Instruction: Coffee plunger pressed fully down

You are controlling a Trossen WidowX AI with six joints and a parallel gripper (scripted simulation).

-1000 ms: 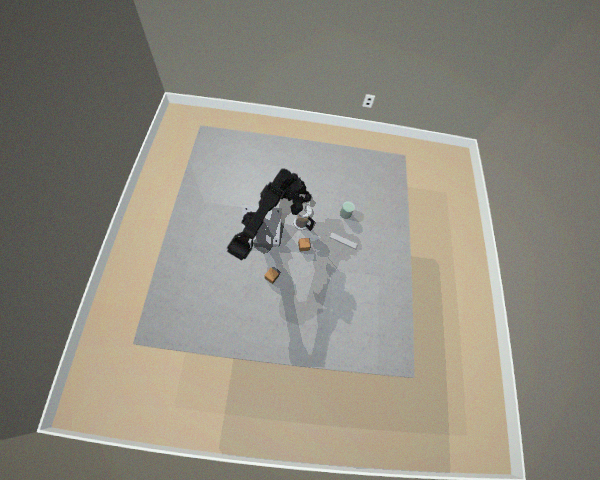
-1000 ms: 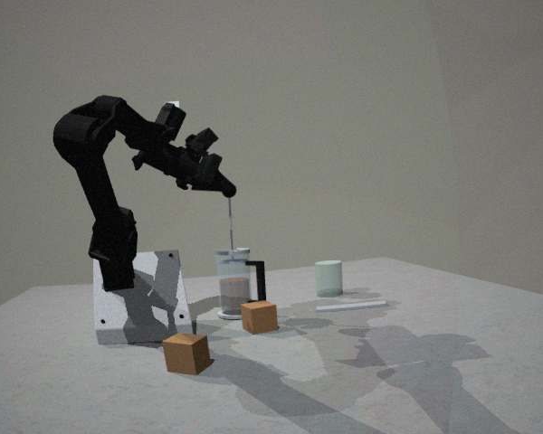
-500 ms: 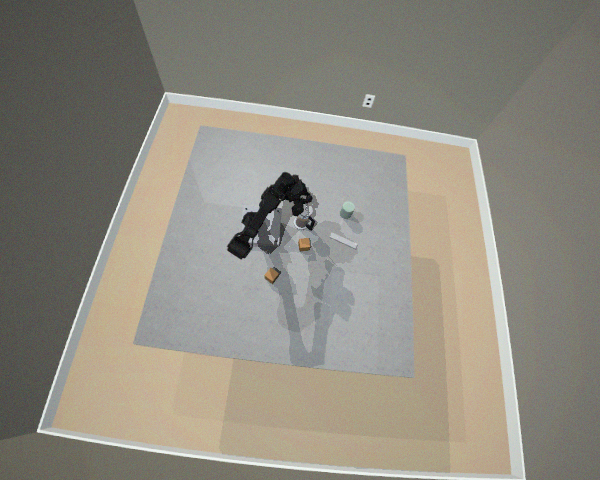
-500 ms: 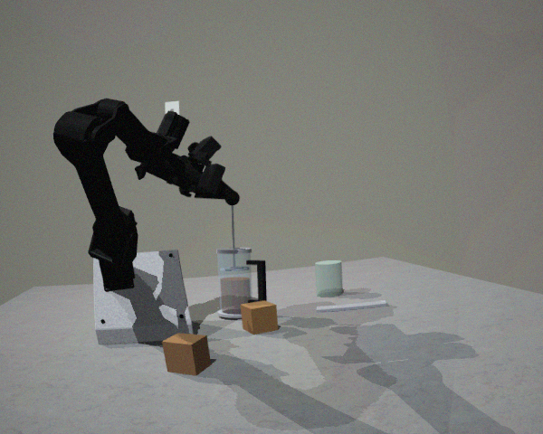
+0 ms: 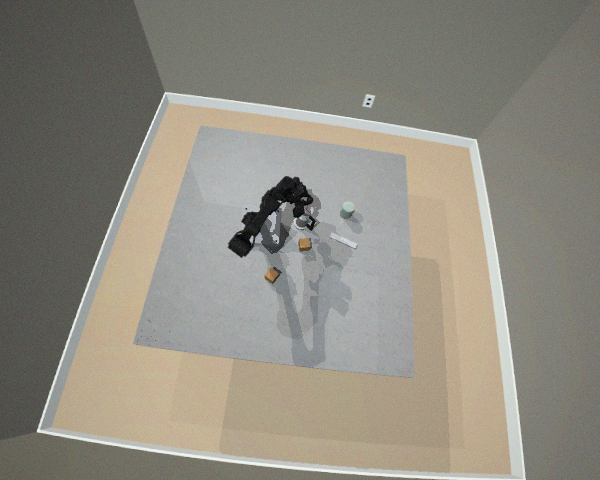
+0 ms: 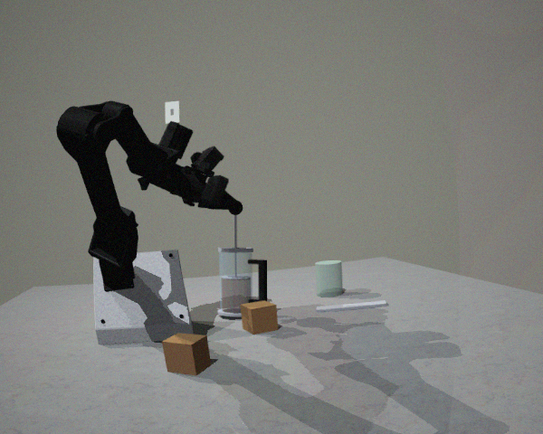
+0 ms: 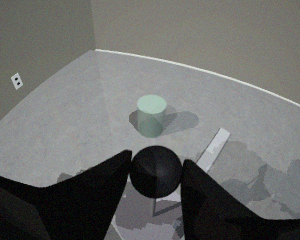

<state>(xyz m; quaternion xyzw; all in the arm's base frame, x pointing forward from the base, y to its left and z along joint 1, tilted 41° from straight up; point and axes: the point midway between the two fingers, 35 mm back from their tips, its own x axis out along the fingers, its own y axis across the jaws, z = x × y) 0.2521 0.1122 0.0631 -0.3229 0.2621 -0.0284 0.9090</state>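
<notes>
Partly closed, jaws pinching plunger knob (image 7: 156, 171)

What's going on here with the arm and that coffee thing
The gripper is shut on the plunger's black knob, above the upright coffee press. A length of rod shows above the lid, so the plunger isn't fully down. Two brown blocks, a green cup and a white strip lie nearby, untouched.

The arm (image 6: 99, 196) reaches forward and down, its gripper (image 6: 234, 207) clamped on the plunger knob (image 7: 156, 171).
</notes>
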